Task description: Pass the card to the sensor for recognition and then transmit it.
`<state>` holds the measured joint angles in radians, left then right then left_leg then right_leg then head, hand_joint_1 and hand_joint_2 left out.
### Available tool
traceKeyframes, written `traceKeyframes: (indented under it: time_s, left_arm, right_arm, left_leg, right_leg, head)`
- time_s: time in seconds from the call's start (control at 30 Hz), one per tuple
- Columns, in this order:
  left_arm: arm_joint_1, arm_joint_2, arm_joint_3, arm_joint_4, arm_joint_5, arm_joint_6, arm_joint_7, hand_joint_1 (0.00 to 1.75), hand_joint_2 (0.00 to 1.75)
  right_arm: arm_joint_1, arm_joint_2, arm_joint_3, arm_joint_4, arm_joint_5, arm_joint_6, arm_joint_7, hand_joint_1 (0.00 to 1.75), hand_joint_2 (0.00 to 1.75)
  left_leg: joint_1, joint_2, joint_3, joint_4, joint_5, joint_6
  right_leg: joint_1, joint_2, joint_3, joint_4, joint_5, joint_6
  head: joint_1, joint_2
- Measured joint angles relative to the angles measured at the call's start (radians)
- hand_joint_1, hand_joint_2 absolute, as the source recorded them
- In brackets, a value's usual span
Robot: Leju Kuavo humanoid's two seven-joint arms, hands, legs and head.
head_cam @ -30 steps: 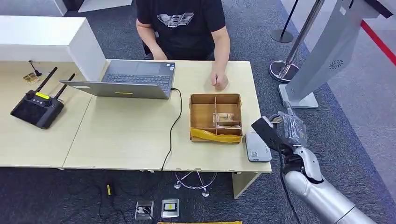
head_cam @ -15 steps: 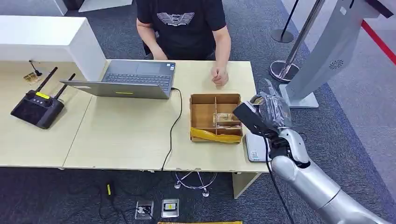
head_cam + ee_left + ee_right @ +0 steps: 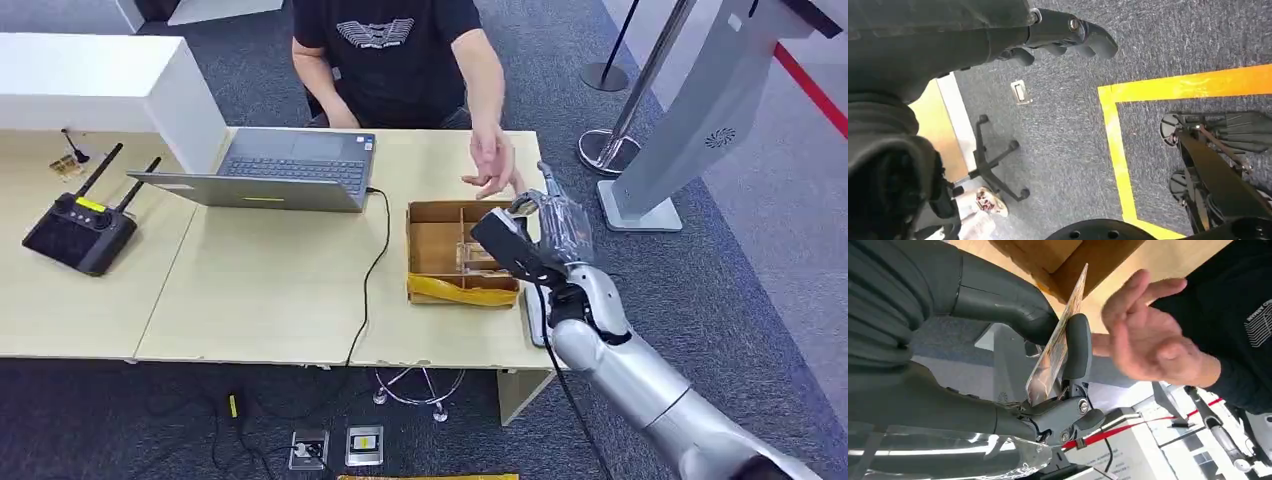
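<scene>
- The right hand (image 3: pixel 1048 385) held the card (image 3: pixel 1058 345) pinched between the thick thumb and a darker finger (image 3: pixel 1077 347); the card stood on edge, with its free end reaching toward the person's hand (image 3: pixel 1143 335).
- In the head view, the right hand (image 3: pixel 545 235) was raised above the bench (image 3: pixel 270 290) at its right end, just beside the cardboard box (image 3: pixel 440 240) and near the person's hand (image 3: pixel 495 160).
- The card looked thin, flat and light. It was judged stiff enough to keep its shape, but likely to flex under a hard squeeze.
- Its face appeared glossy, so it was judged slippery; a grip near one end left little margin against twisting.
- The free end was the sensible place for the person to take hold, by both faces and clear of the robot's fingers.
- The left hand (image 3: pixel 1068 35) hung over the carpet floor with nothing in it; its fingers looked curled, but whether they were fully closed could not be told.
- The white sensor (image 3: pixel 535 320) lay at the bench's right front edge, partly hidden by the right arm.
- Open room lay to the right of the bench, over the carpet, up to the grey kiosk stand (image 3: pixel 690 120).
- The box walls and the laptop cable (image 3: pixel 375 260) were judged the nearest snag points on the left side.
</scene>
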<state>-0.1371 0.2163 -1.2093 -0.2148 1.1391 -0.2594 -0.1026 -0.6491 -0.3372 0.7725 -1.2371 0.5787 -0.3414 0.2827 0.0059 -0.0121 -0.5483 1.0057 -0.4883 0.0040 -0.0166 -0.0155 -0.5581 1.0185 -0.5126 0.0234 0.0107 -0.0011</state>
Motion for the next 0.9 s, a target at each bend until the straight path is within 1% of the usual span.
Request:
traceKeyframes:
  time_s: [0.1,0.37,0.4,0.43,0.57,0.73,0.77,0.9]
  left_arm:
    - [0.001,-0.002,-0.001,0.0,0.005,0.0,0.0,0.0,0.0]
    - [0.001,-0.009,-0.002,0.0,0.014,0.0,0.0,0.0,0.0]
    - [0.001,-0.01,-0.002,0.0,0.014,0.0,0.0,0.0,0.0]
    - [0.001,-0.01,-0.003,0.0,0.014,0.0,0.0,0.0,0.0]
    - [0.001,-0.012,-0.007,0.0,0.014,0.0,0.0,0.0,0.0]
    - [0.001,-0.015,-0.01,0.0,0.017,0.0,0.0,0.0,0.0]
    - [0.001,-0.016,-0.01,0.0,0.017,0.0,0.0,0.0,0.0]
    - [0.001,-0.016,-0.01,0.0,0.022,0.0,0.0,0.0,0.0]
  right_arm:
    - [-0.009,0.009,0.0,0.017,0.003,0.0,-0.005,1.75,1.75]
    - [-0.032,0.054,0.0,0.084,0.02,-0.001,-0.04,1.73,1.75]
    - [-0.035,0.058,0.0,0.092,0.021,-0.001,-0.042,0.23,1.75]
    - [-0.039,0.061,0.0,0.099,0.022,-0.001,-0.042,0.0,0.0]
    - [-0.043,0.07,-0.001,0.119,0.032,-0.011,-0.056,0.0,0.0]
    - [-0.048,0.078,0.0,0.144,0.051,-0.005,-0.059,0.0,0.0]
    - [-0.048,0.078,0.0,0.146,0.059,-0.002,-0.059,0.0,1.75]
    - [-0.048,0.078,0.0,0.151,0.08,0.005,-0.053,0.0,1.75]
  left_leg:
    - [0.0,0.0,0.0,0.0,0.0,0.0]
    - [0.0,0.0,0.0,0.0,0.0,0.0]
    - [0.0,0.0,0.0,0.0,0.0,0.0]
    - [0.0,0.0,0.0,0.0,0.0,0.0]
    - [0.0,0.0,0.0,0.0,0.0,0.0]
    - [0.0,0.0,0.0,0.0,0.0,0.0]
    - [0.0,0.0,0.0,0.0,0.0,0.0]
    - [0.0,0.0,0.0,0.0,0.0,0.0]
  right_leg:
    - [0.0,0.0,0.0,0.0,0.0,0.0]
    - [0.0,0.0,0.0,0.0,0.0,0.0]
    - [0.0,0.0,0.0,0.0,0.0,0.0]
    - [0.0,0.0,0.0,0.0,0.0,0.0]
    - [0.0,0.0,0.0,0.0,0.0,0.0]
    - [0.0,0.0,0.0,0.0,0.0,0.0]
    - [0.0,0.0,0.0,0.0,0.0,0.0]
    - [0.0,0.0,0.0,0.0,0.0,0.0]
  head:
    - [0.0,0.0]
    - [0.0,0.0]
    - [0.0,0.0]
    - [0.0,0.0]
    - [0.0,0.0]
    - [0.0,0.0]
    - [0.0,0.0]
    - [0.0,0.0]
